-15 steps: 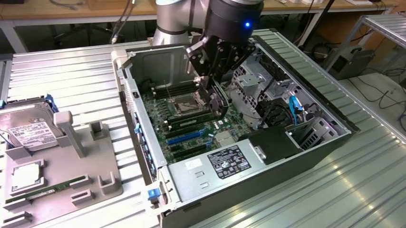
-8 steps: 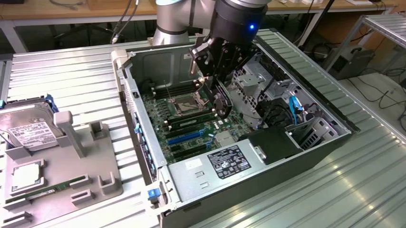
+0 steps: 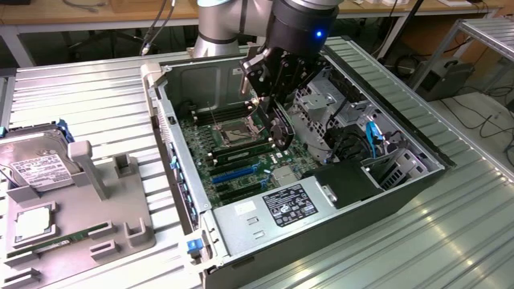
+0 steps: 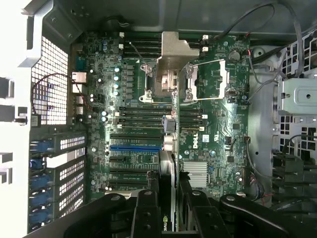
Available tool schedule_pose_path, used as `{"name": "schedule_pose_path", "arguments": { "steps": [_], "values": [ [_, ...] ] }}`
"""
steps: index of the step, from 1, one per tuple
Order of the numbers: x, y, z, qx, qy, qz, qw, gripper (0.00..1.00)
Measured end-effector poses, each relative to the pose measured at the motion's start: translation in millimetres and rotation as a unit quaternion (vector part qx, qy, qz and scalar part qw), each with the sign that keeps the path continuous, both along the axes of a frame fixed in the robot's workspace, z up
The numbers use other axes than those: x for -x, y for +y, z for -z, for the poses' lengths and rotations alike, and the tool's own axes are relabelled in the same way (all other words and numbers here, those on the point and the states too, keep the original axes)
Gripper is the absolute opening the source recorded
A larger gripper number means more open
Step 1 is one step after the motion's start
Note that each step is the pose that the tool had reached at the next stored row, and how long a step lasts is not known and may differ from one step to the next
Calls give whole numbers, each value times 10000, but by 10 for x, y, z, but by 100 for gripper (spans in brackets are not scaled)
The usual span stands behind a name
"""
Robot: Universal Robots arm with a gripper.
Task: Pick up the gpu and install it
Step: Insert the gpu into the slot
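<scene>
1. gpu [image 3: 278, 131] [image 4: 167, 178] is hanging edge-on inside the open computer case [image 3: 161, 96] [image 4: 208, 15], near the case's middle. I am reading it as a thin black card standing upright. I cannot tell whether its lower edge is touching anything inside the case.
2. I am seeing the gripper [image 3: 277, 99] [image 4: 168, 191] reaching down into the case from above. Its fingers [image 4: 148, 203] are pressing narrowly on both flat faces of the gpu and are carrying it.
3. In the wrist view the card's edge is running between the two black fingers, with a small green logo showing on it.
4. The motherboard [image 3: 233, 150] [image 4: 138, 109] is lying flat on the case's floor, under the card.
5. The processor socket [image 3: 238, 129] [image 4: 181, 82] is sitting inside the case with its metal frame showing.
6. A blue slot [image 3: 233, 174] [image 4: 134, 147] is lying inside the case too, bare.
7. The power supply [image 3: 273, 211] is filling the case's near end in the exterior view, its label facing up.
8. Blue cables [image 3: 371, 135] are curling inside the case on the exterior view's right.
9. A grey tray [image 3: 120, 217] is resting outside the case, on the exterior view's left of it. It is carrying a hard drive [image 3: 40, 168] and a green memory stick [image 3: 60, 241].
</scene>
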State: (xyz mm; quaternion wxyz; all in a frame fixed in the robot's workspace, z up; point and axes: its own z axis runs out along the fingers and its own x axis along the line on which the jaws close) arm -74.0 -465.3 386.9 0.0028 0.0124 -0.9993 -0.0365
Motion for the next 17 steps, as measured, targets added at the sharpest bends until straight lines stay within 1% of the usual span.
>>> {"name": "schedule_pose_path", "arguments": {
  "steps": [5,6,7,9,10,11,13,14,16,17],
  "values": [
    [0,0,0,0,0,0,10000,26],
    [0,0,0,0,0,-32,10000,26],
    [0,0,1,0,-3,-218,9998,26],
    [0,0,2,0,-7,-414,9991,26],
    [-1,0,4,0,-8,-550,9985,26],
    [0,0,5,0,-9,-634,9980,26],
    [-1,0,12,1,-9,-839,9965,26],
    [0,0,27,0,-9,-1079,9942,26],
    [0,0,39,0,-9,-1294,9916,26],
    [0,0,48,0,-10,-1425,9898,26]
  ]
}}
